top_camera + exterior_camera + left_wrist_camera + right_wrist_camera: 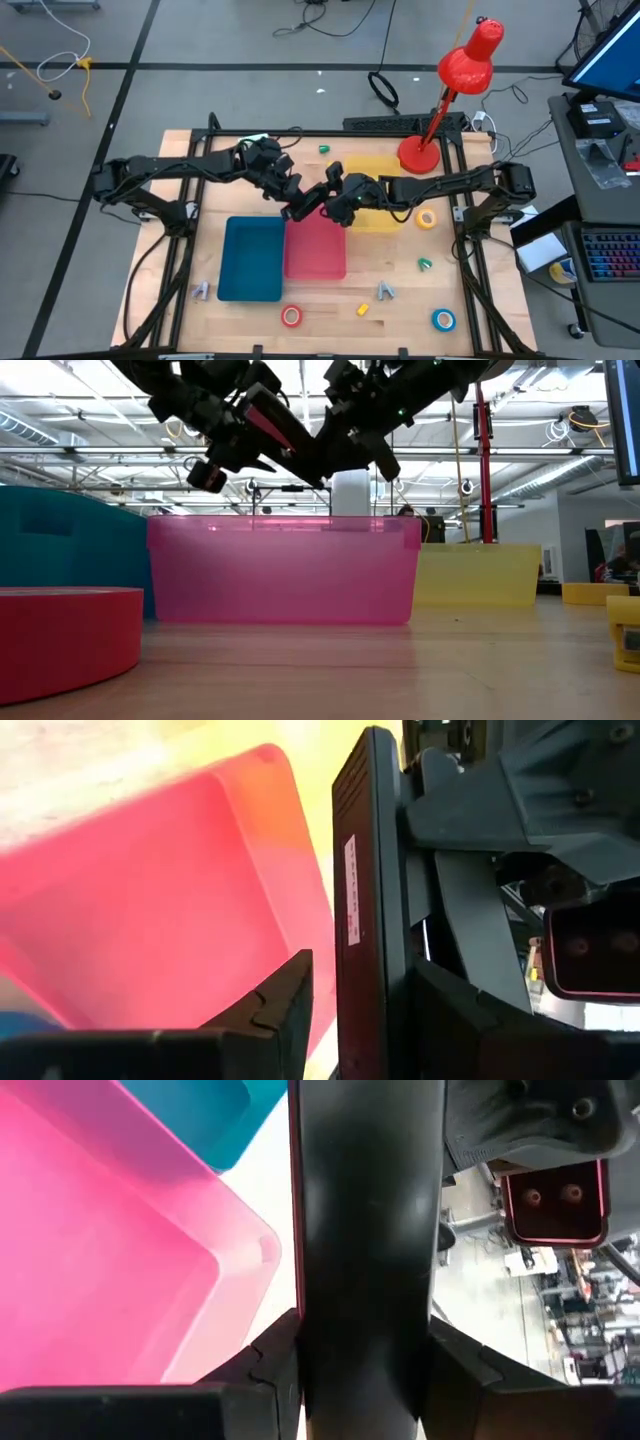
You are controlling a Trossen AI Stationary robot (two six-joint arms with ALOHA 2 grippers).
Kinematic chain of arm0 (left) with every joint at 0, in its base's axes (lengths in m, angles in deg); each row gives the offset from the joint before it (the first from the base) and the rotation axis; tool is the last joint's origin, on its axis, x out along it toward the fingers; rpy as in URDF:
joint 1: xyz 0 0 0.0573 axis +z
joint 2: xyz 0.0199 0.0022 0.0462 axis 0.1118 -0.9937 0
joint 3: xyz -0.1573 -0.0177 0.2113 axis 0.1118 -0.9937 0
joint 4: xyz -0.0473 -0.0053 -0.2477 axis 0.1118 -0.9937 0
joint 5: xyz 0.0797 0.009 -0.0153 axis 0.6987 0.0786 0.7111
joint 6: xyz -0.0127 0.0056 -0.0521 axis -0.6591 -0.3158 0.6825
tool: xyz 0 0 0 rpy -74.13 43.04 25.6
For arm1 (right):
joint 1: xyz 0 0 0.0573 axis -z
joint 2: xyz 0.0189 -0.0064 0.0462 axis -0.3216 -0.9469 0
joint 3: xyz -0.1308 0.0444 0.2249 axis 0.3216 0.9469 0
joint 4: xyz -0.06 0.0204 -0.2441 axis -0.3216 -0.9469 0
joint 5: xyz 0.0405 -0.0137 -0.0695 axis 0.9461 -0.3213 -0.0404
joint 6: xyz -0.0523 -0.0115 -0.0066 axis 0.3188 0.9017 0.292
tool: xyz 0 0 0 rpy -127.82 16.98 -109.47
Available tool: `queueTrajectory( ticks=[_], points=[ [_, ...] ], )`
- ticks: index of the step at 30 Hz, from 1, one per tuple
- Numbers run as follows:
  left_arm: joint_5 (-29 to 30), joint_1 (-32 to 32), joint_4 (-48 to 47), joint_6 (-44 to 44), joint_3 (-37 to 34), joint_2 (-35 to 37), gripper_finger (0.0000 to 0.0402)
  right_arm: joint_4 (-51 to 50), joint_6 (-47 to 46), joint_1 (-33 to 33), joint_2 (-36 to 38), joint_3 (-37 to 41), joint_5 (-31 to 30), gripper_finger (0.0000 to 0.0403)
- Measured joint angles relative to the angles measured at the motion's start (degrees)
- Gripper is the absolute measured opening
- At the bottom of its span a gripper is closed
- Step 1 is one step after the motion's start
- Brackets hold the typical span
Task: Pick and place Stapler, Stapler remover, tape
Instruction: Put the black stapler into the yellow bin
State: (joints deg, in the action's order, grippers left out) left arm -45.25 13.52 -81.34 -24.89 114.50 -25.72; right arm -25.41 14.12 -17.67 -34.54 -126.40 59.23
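Observation:
A black stapler (313, 200) with a red edge is held in the air over the far rim of the pink bin (315, 250), between both arms. My right gripper (333, 203) comes from the right and is shut on it. My left gripper (297, 207) comes from the left and is open. Its fingers stand on either side of the stapler (370, 890), with a gap showing at one finger (285, 1005). A red tape roll (291, 316), a blue one (443, 319) and an orange-yellow one (427, 219) lie flat on the table. Two grey staple removers (385, 290) (202, 291) lie near the front. My right gripper pinches the stapler's body (365, 1230) between its two fingers (270, 1365), which lie across its width. The stapler is lifted clear, above the pink bin's far rim (285, 525). Which end of the stapler it has, I cannot tell.
A blue bin (252, 258) stands left of the pink one, and a yellow bin (375, 185) stands behind it on the right. A red desk lamp (455, 80) stands at the far right corner. Small green (425, 264) and yellow (362, 309) pieces lie on the bare wood near the front.

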Motion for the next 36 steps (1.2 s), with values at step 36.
queueTrajectory(
  ticks=[36],
  points=[
    [5.1,10.8,5.7,-8.5,0.0,0.4,0.0145,-40.0,-53.8,6.7,9.3,0.3,-7.4,0.0131]
  ],
)
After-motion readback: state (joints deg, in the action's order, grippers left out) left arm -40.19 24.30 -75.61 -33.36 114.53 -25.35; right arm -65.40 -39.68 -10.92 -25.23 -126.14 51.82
